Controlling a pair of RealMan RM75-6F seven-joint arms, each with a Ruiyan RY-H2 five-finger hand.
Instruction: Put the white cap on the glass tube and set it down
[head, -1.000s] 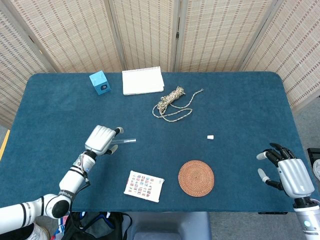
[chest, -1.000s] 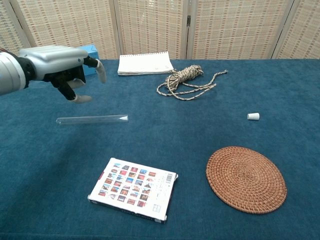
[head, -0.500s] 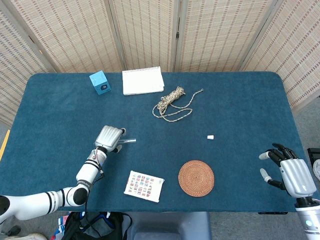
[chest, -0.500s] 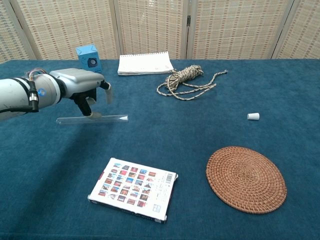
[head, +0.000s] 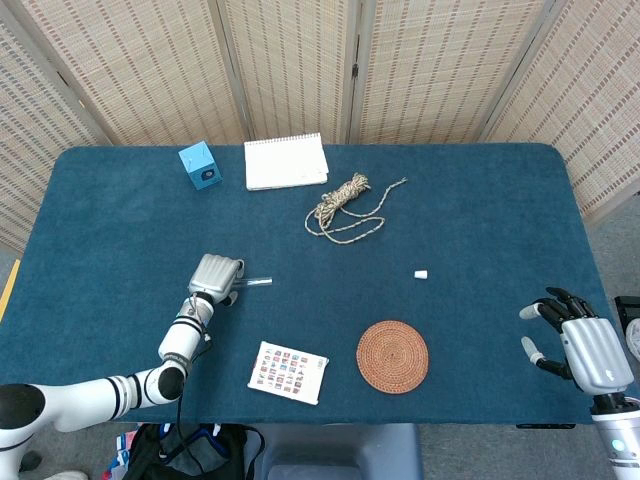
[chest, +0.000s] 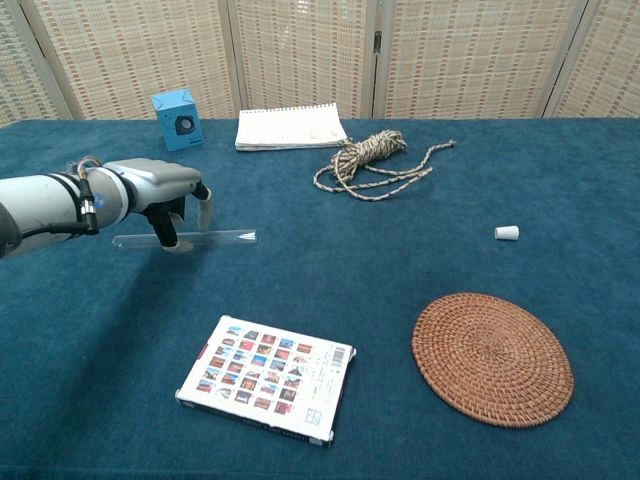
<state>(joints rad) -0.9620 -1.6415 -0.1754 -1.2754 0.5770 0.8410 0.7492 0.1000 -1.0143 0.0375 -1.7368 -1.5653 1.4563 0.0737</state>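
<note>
Fingers of the left hand (chest: 165, 200) straddle the clear glass tube (chest: 215, 238), spread and not yet closed on it, as far as the chest view shows. For a clean pickup I would close thumb and fingertips gently across the tube's middle, so it neither rolls on the blue felt table (chest: 400, 270) nor tips when lifted. The tube is long, thin and transparent, lying flat near the table's left side. The small white cap (chest: 507, 233) sits well apart, toward the right. The right hand (head: 580, 345) waits at the table's edge, fingers apart and empty.
</note>
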